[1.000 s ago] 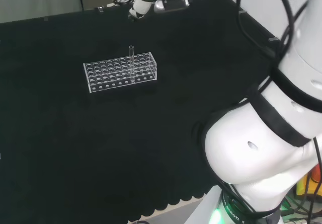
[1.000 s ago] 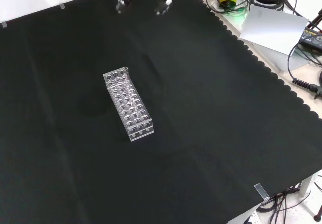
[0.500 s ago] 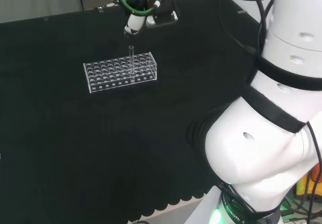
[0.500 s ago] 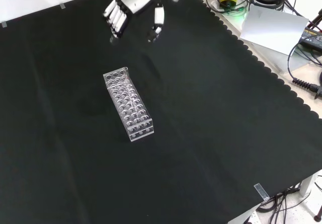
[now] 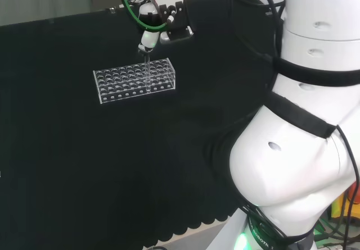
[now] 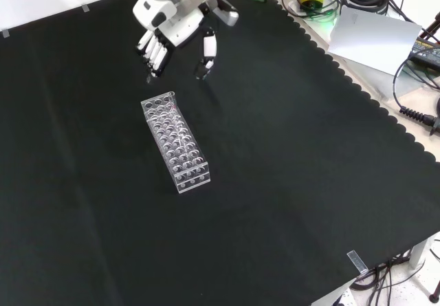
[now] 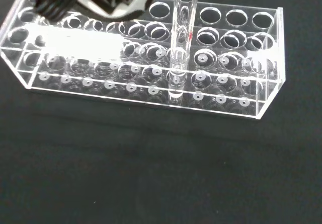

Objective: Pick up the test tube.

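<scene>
Clear test tube (image 7: 180,43) – upright in rack (image 7: 241,105) hole.

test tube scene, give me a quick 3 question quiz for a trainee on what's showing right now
1. True or false: the test tube stands upright in the clear rack.
2. In the front view, the hand is: A) curled round the tube, B) open, above the rack's far end, C) resting flat on the cloth.
3. Fill in: the bench is covered with a ____ cloth.

Key
1. True. The wrist view shows it upright in one of the rack's holes.
2. B. The fingers and thumb are spread apart and hold nothing.
3. black
</scene>
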Action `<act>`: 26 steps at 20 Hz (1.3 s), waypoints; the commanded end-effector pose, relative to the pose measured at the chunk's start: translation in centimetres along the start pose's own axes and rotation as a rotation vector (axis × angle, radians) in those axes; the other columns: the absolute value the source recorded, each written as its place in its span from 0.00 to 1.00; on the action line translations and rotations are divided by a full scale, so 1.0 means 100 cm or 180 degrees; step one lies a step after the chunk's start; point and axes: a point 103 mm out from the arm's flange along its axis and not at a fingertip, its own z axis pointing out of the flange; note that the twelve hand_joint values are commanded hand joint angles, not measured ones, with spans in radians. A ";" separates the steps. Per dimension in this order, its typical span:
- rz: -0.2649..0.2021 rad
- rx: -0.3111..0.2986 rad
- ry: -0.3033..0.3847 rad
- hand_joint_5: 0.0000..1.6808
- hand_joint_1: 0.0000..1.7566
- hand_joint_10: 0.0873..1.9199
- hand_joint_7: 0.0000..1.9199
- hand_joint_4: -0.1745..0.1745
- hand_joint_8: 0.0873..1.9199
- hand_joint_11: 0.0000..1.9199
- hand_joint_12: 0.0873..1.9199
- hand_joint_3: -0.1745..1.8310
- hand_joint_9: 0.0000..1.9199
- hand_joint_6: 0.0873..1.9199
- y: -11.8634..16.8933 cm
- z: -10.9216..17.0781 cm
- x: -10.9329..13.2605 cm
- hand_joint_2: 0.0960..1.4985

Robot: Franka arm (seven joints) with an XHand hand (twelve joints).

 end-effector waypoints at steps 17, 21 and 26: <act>0.0069 0.0118 -0.0273 0.38 0.52 0.37 0.44 0.22 0.41 0.15 0.76 0.41 0.35 0.30 0.047 0.020 -0.013 0.38; 0.0080 0.0131 -0.0211 0.39 0.52 0.36 0.46 0.23 0.39 0.15 0.76 0.41 0.37 0.32 0.048 0.025 -0.012 0.38; 0.0076 0.0179 -0.0223 0.40 0.53 0.34 0.49 0.23 0.38 0.16 0.75 0.41 0.39 0.33 0.050 0.035 -0.009 0.37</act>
